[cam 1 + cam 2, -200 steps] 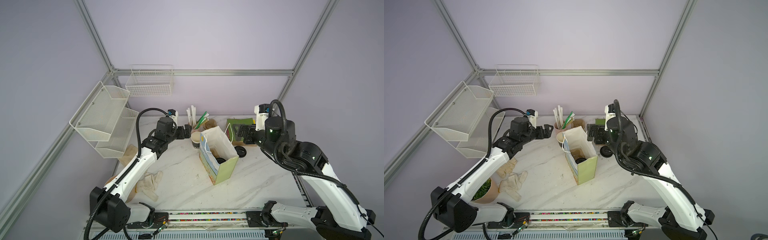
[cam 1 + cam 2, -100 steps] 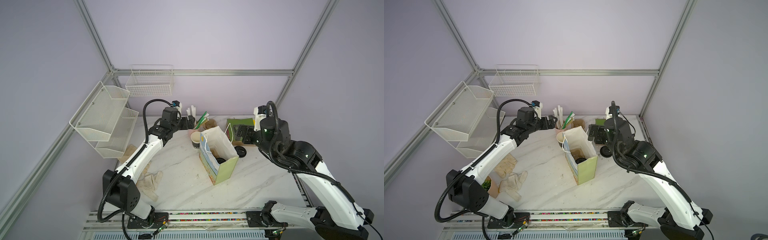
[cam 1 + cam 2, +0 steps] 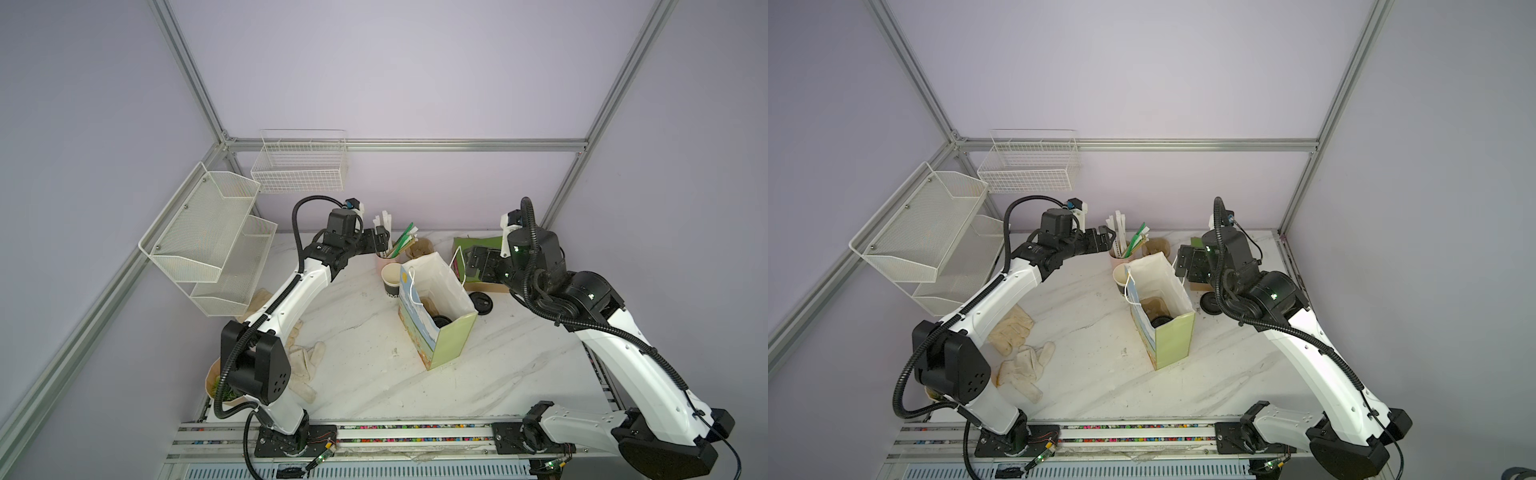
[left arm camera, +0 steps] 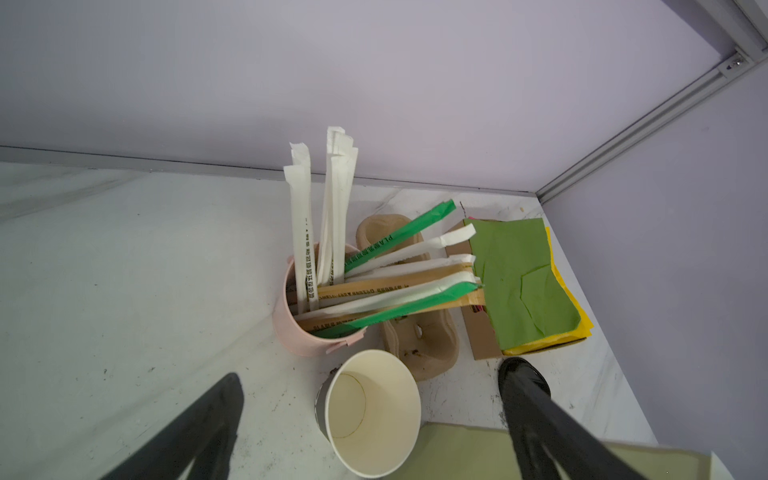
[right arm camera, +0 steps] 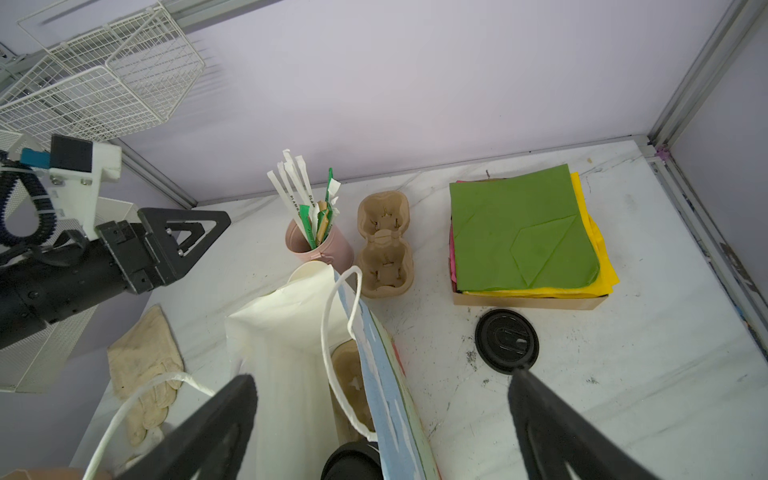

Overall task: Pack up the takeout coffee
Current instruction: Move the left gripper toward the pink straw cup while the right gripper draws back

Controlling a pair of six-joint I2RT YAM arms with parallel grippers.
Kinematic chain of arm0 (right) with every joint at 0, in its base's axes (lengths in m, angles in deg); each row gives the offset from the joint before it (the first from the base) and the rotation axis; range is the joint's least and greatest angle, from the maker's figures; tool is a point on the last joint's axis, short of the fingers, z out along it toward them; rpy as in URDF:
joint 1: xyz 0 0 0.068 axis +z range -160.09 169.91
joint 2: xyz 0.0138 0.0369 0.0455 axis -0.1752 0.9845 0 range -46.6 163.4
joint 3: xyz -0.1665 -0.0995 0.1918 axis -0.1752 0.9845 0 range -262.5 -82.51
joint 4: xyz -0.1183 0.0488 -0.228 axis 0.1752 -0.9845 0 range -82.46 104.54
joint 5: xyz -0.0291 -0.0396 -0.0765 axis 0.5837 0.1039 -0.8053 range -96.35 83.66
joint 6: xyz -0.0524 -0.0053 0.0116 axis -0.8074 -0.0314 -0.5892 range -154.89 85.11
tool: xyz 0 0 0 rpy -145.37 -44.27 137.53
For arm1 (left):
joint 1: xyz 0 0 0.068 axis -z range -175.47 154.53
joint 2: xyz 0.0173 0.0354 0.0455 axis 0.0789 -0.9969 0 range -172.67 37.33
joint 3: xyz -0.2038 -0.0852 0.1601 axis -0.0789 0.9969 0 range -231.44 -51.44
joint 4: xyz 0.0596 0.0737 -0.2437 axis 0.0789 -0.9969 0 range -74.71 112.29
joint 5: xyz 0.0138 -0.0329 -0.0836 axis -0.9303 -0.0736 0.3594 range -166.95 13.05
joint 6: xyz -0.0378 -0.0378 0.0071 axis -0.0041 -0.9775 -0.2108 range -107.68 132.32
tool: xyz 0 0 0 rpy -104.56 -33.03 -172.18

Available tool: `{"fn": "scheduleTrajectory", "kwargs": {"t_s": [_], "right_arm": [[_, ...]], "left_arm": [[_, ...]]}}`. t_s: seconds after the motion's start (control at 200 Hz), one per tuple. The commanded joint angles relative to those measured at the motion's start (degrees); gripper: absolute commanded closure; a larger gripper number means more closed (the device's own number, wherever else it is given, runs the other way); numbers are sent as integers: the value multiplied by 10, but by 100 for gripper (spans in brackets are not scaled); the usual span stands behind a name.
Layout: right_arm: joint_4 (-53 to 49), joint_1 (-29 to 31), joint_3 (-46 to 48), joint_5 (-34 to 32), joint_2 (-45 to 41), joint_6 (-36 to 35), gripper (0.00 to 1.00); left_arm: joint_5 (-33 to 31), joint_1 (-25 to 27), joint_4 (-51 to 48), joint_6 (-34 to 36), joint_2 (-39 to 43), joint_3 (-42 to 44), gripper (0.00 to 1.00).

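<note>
Near the paper bag (image 3: 453,340), left gripper (image 4: 376,376) and right gripper (image 5: 382,375) gape empty. Reaching for straws (image 4: 336,208) could topple the lidless cup (image 4: 374,415).

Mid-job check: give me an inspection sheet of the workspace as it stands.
Surface: marble tabletop, scuffed, dark specks.
Job's things: takeout coffee lidded, inside the upright open paper bag.
Clutter: lidless black cup, pink straw cup, loose black lid, pulp cup carrier, stack of coloured paper sheets, gloves.
Grippers: left gripper open, empty, near the pink straw cup; right gripper open, empty, over the bag's rim.
Cables: black hoses looped above both arms, clear of the table's things.
Surroundings: wire basket and mesh shelf on the walls, nothing seen in them.
</note>
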Motion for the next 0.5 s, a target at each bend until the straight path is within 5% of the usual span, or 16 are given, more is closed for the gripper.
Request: {"fn": "scheduleTrajectory", "kwargs": {"t_s": [0.0, 0.32, 0.495], "right_arm": [[10, -5, 0, 7, 2, 4, 3], [13, -7, -5, 7, 7, -3, 3], [14, -8, -5, 14, 17, -6, 3]], "left_arm": [[38, -22, 37, -23, -30, -71, 9], [130, -17, 69, -69, -69, -81, 10], [83, -18, 100, -66, -59, -54, 9]]}}
